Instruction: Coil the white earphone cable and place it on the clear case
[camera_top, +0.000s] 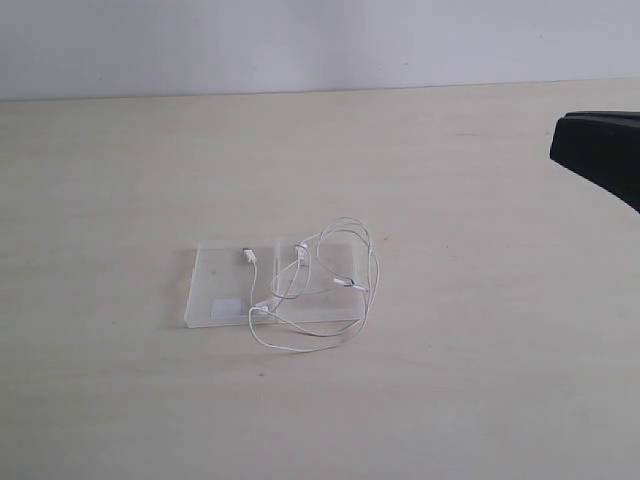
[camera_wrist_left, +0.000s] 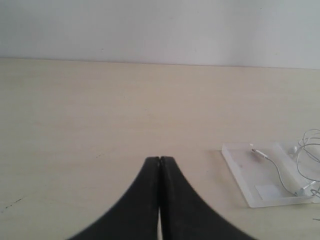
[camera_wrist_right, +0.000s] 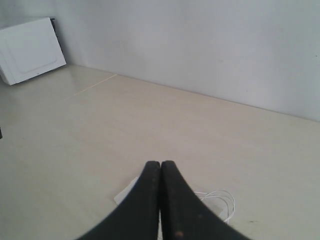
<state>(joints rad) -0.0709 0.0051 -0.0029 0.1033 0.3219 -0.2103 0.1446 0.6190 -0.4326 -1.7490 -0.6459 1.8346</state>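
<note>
1. Left tool (camera_wrist_left: 159, 160): the two black fingers are pressed together tip to tip with nothing between them. It hangs above bare tabletop (camera_wrist_left: 75, 125).
2. This tool is out of the exterior view.
3. Clear case (camera_top: 215, 290): lies flat and opened out on the tabletop, both square halves side by side. In the left wrist view the case (camera_wrist_left: 245, 175) is ahead of the left tool's tips and off to one side, well apart from them.
4. A small white label (camera_top: 225, 308) sits on the case half farther from the right arm.
5. White earphone cable (camera_top: 300, 255): loose, untidy loops, not a neat coil. It rests mostly on the case half nearer the right arm.
6. The plug end reaches onto the label half. A few loops spill over the case edges onto the tabletop.
7. In the left wrist view the cable (camera_wrist_left: 260, 153) is apart from the left tool and not touched by it.
8. Right arm (camera_top: 600, 150): a black part shows at the right edge of the exterior view, well apart from the case.
9. Right tool (camera_wrist_right: 160, 164): fingers closed flat against each other, holding nothing.
10. A case corner (camera_wrist_right: 125, 195) and cable loops (camera_wrist_right: 222, 191) show just beyond its fingers, partly hidden behind them. They do not touch.
11. A white boxy object (camera_wrist_right: 30, 50) stands far from the right tool, by the wall.
</note>
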